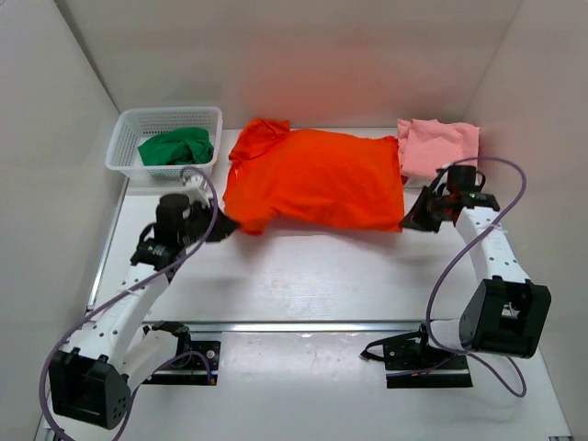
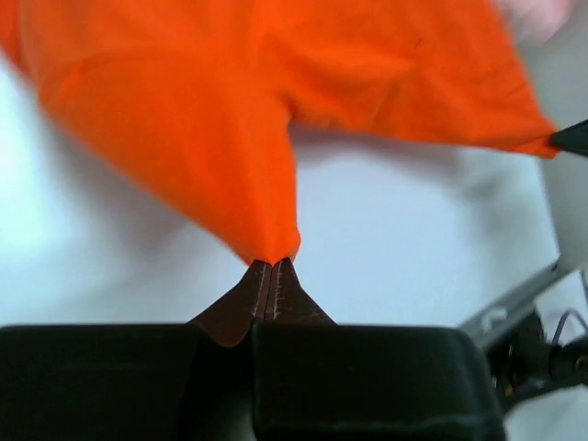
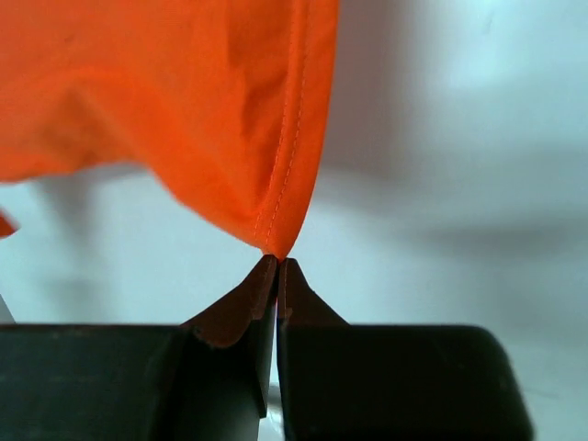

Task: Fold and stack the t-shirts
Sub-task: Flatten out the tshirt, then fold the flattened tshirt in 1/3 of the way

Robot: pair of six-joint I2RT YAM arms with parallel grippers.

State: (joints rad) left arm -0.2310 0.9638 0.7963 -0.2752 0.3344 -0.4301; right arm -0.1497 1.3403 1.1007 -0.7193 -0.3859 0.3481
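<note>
1. The bright orange-red soft cloth t-shirt [image 1: 317, 179] hangs from both grippers over the far middle of the tabletop [image 1: 303, 276]; judged light, limp and prone to sagging.
2. The left hand [image 2: 273, 266] is clamped on its near-left corner, the right hand [image 3: 277, 262] on its near-right hemmed corner.
3. Corner holds judged sound; a thin pinch may slip.

No text, label, brand, number or sign can be read in any of the three views.
</note>
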